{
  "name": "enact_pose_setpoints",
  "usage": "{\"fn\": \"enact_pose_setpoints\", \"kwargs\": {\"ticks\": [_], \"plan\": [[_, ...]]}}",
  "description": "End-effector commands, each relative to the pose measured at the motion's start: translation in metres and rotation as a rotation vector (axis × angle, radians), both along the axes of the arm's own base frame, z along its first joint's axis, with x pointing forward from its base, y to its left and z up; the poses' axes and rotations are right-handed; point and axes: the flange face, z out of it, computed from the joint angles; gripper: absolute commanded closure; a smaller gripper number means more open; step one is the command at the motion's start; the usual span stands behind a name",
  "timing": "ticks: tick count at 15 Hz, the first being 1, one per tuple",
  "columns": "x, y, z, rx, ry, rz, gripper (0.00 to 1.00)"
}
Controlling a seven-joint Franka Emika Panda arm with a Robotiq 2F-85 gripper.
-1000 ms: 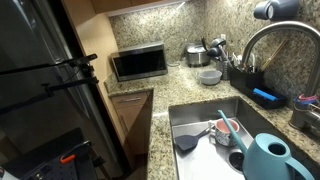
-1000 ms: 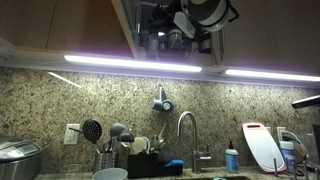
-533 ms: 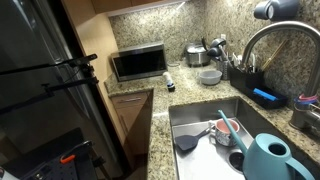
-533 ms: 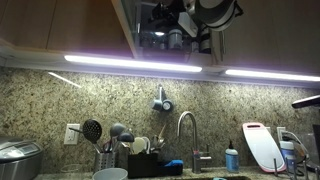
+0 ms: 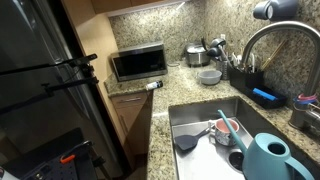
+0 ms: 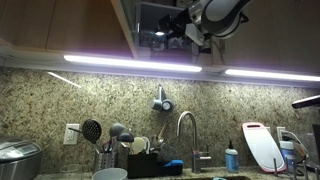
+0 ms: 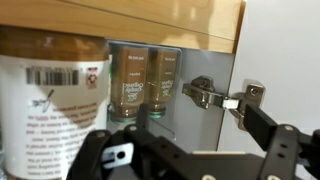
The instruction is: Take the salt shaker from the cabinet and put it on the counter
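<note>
granite counter (image 5: 158, 125) wraps the sink (image 5: 195, 112), with the microwave (image 5: 138, 62) parked in the corner. at 5 o'clock of the microwave, close to the counter's front edge, a small pale thing with a dark end lies flat. i read that as the shaker (image 5: 153, 86), down on the counter and well apart from the claw (image 7: 190, 165).

up top, in an exterior view, the arm (image 6: 222, 10) reaches into the open cabinet (image 6: 145, 30). on the wrist view the claw is spread wide with nothing between the fingers, so it holds nothing. a big jar (image 7: 50, 100) sits at 9 o'clock, very near the finger on that side. two spice jars (image 7: 127, 85) stand at 12, and the hinge (image 7: 215, 95) is at 2 o'clock, just above the other finger.

so the job looks as good as done, though the shaker seems to be on its side. my worries:
- it looks round and it's near the edge, so a nudge or its own roll could send it to the floor.
- if i swing toward 9 on the way out of the cabinet, i clip the jar and may tip it off the shelf.
- if i drift toward 3, a finger snags the hinge or the door.

i'd back straight out toward 6, slowly.
</note>
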Motion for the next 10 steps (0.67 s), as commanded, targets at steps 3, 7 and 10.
{"fn": "enact_pose_setpoints", "kwargs": {"ticks": [3, 7, 10], "plan": [[-0.012, 0.011, 0.003, -0.013, 0.069, 0.002, 0.00], [-0.013, 0.029, 0.009, -0.016, 0.080, 0.025, 0.00], [-0.014, 0.033, 0.009, -0.024, 0.078, 0.034, 0.00]]}}
